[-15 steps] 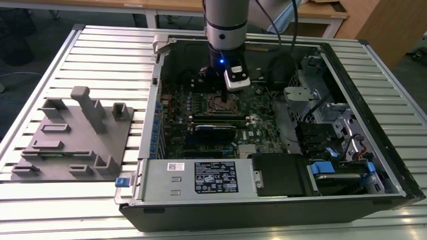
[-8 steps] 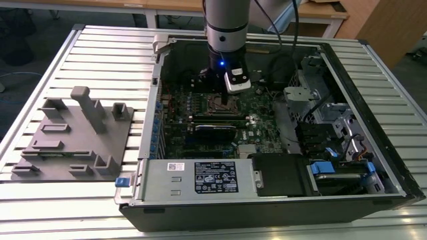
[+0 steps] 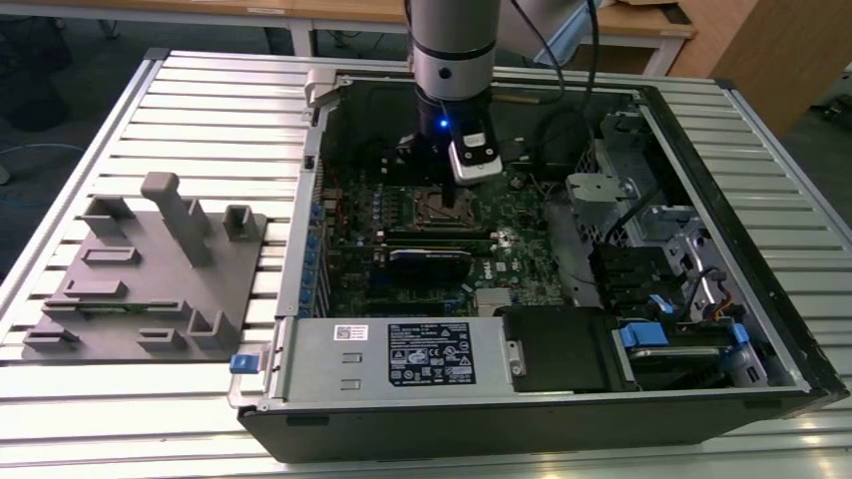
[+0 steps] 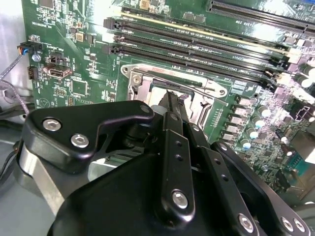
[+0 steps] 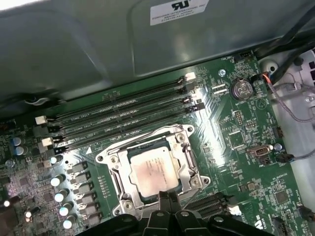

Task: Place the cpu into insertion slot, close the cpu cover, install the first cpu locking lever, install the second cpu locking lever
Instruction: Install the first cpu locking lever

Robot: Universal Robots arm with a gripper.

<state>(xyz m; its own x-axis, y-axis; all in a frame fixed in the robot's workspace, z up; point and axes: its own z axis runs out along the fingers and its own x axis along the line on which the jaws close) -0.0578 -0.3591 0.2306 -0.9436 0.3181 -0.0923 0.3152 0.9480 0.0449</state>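
The cpu (image 5: 153,169), a flat square chip with a dull silver top, lies in the insertion slot (image 5: 110,160) on the green board. The cpu cover (image 5: 186,160), a thin silver frame, lies flat around the chip, which shows through its window. My gripper (image 5: 170,195) hangs at one edge of the socket, its fingers pressed together with nothing between them. In the second wrist view the gripper's tip (image 4: 170,94) points down at the slot's metal rim (image 4: 147,81) and hides most of it. In the exterior view the gripper (image 3: 460,205) stands over the socket inside the open computer case. I cannot make out the locking levers.
Long black memory slots (image 5: 123,118) run close beside the socket, and a row of capacitors (image 5: 61,196) lines another side. The case wall (image 5: 98,39) rises behind. The power supply (image 3: 426,349) and drive bays (image 3: 665,269) fill the case's near and right parts. A grey fixture (image 3: 147,269) sits on the exterior view's left.
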